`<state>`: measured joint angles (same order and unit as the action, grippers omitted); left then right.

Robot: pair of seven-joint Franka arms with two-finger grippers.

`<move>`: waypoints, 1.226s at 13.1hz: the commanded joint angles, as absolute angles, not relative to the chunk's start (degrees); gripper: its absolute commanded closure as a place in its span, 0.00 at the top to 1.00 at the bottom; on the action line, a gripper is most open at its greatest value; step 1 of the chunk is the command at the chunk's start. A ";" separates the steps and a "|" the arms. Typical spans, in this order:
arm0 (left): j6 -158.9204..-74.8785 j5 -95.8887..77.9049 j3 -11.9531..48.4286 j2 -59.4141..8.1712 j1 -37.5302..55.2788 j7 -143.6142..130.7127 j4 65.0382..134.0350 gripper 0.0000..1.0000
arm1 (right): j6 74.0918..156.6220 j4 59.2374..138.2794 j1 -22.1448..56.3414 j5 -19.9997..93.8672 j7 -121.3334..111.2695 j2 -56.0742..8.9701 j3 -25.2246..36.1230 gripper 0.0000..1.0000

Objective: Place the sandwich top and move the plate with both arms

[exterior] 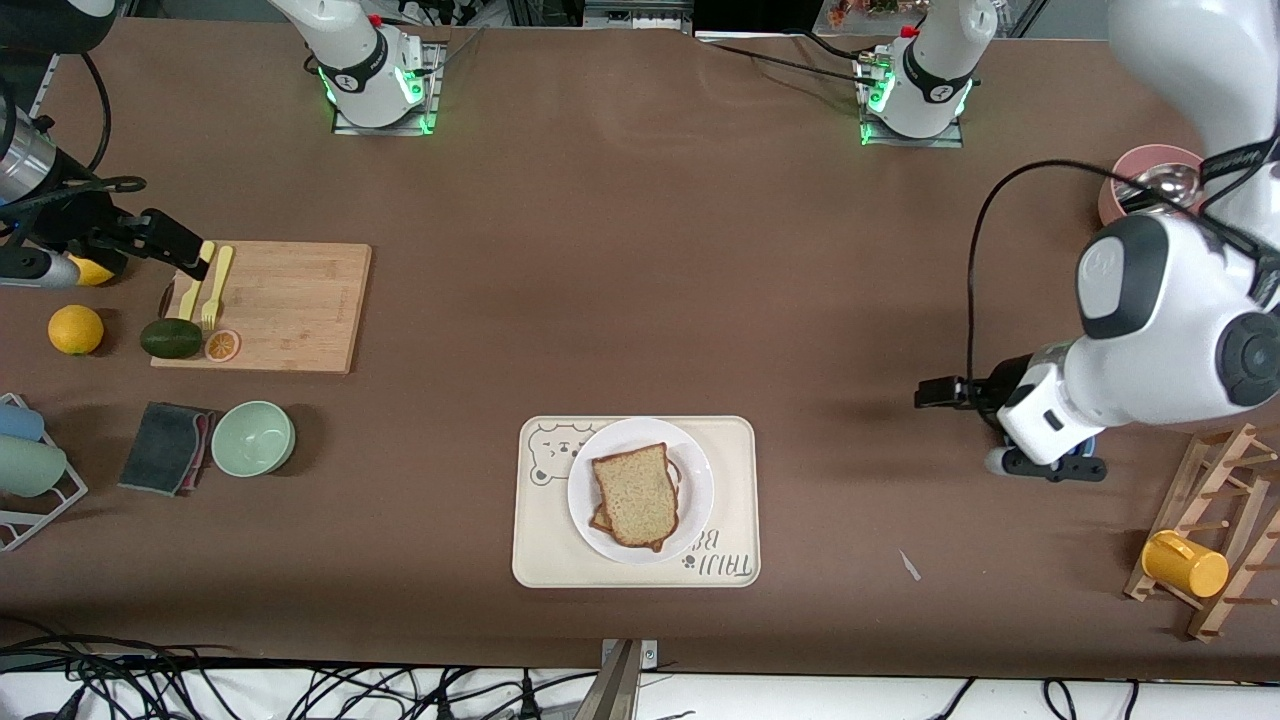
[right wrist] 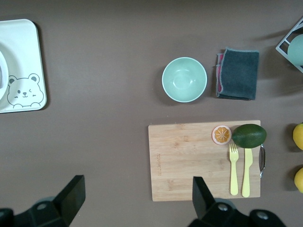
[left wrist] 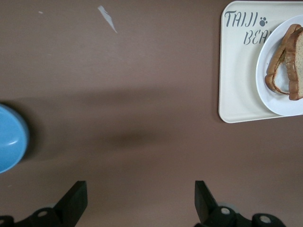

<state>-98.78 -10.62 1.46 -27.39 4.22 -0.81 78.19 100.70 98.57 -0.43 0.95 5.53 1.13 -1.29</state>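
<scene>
The sandwich top (exterior: 635,492), a speckled light-brown slice with a darker crust, lies on a second slice on the white plate (exterior: 693,470). The plate sits on a cream bear tray (exterior: 730,500). The plate's edge (left wrist: 279,101) and the sandwich top (left wrist: 297,61) also show in the left wrist view. My left gripper (exterior: 962,393) (left wrist: 140,187) hangs open over bare table toward the left arm's end, apart from the tray. Over the cutting board's edge at the right arm's end, my right gripper (exterior: 150,238) (right wrist: 137,182) is open too, holding nothing.
A cutting board (exterior: 290,300) carries an avocado (exterior: 171,338), an orange slice and yellow cutlery. A green bowl (exterior: 253,438) and grey cloth (exterior: 165,447) lie nearer the camera. A blue bowl (left wrist: 9,137), pink bowl (exterior: 1150,170) and wooden rack with yellow cup (exterior: 1185,563) stand at the left arm's end.
</scene>
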 commanded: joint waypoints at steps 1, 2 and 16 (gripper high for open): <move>-98.44 -7.83 1.58 -20.85 2.99 -0.35 81.21 1.00 | 101.69 100.46 -0.53 0.35 4.39 2.90 -1.05 1.00; -98.00 -4.95 1.67 -17.96 2.99 -0.35 81.30 1.00 | 101.69 100.46 -0.53 0.35 4.39 2.90 -1.05 1.00; -82.53 -1.93 1.76 -3.95 -3.34 -3.25 81.21 1.00 | 101.78 100.55 -0.53 1.49 1.76 2.90 0.35 1.00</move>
